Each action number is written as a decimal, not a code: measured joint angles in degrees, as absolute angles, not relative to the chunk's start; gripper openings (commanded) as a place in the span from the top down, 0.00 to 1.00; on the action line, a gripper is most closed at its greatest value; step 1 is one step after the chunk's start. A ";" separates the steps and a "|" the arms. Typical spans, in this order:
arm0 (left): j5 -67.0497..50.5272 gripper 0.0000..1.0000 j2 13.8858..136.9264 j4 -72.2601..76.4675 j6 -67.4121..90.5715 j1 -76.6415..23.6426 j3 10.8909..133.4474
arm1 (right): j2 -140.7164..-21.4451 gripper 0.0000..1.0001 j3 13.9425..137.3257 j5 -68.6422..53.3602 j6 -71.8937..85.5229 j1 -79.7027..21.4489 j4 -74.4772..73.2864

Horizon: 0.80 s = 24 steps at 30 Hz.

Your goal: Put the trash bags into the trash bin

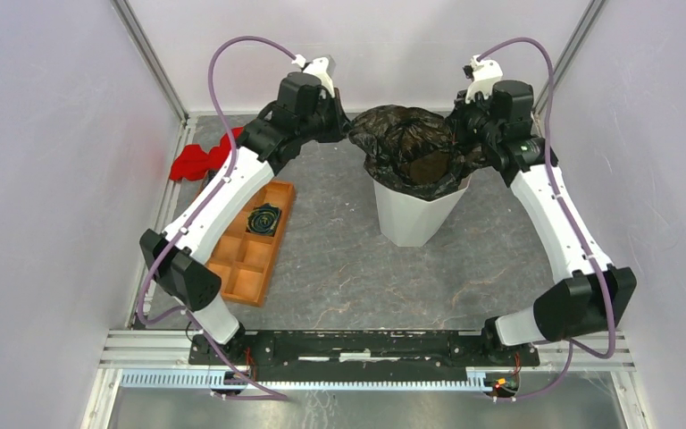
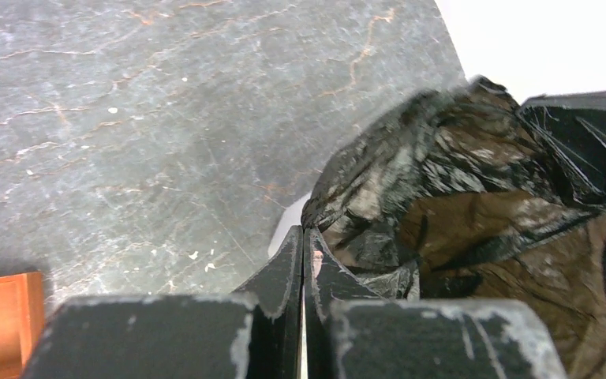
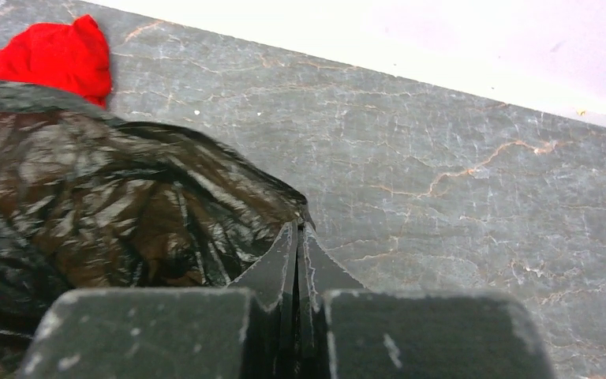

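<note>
The bag [image 1: 408, 143] sits draped over the mouth of the white bin [image 1: 408, 219], bulging up, not pushed down inside yet. It's thin glossy film, so prob. light, floppy, slippery and easy to tear. You're best off holding it at the edge, not the middle. Left gripper [image 2: 304, 246] is pinched tight on the bag's left edge. Right gripper [image 3: 300, 241] is clamped on film at the right edge. Jaws show no gap either side.

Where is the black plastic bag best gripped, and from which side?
I would pinch a fold of the thin glossy black plastic bag at its mouth edge, coming from outside the tall white faceted bin. The film is soft and shapeless, draped over the rim; the left gripper and right gripper are shut on it.
</note>
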State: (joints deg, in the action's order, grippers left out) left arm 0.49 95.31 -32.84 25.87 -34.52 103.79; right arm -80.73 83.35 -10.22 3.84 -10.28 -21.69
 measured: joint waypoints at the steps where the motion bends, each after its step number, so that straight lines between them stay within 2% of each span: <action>1: 0.34 0.98 95.48 -32.80 25.89 -33.85 103.79 | -81.47 1.00 83.37 -10.24 3.86 -10.04 -21.45; 24: -10.83 0.98 103.22 -26.44 28.05 -30.06 98.50 | -89.23 1.00 84.53 -18.15 5.17 -3.46 -16.80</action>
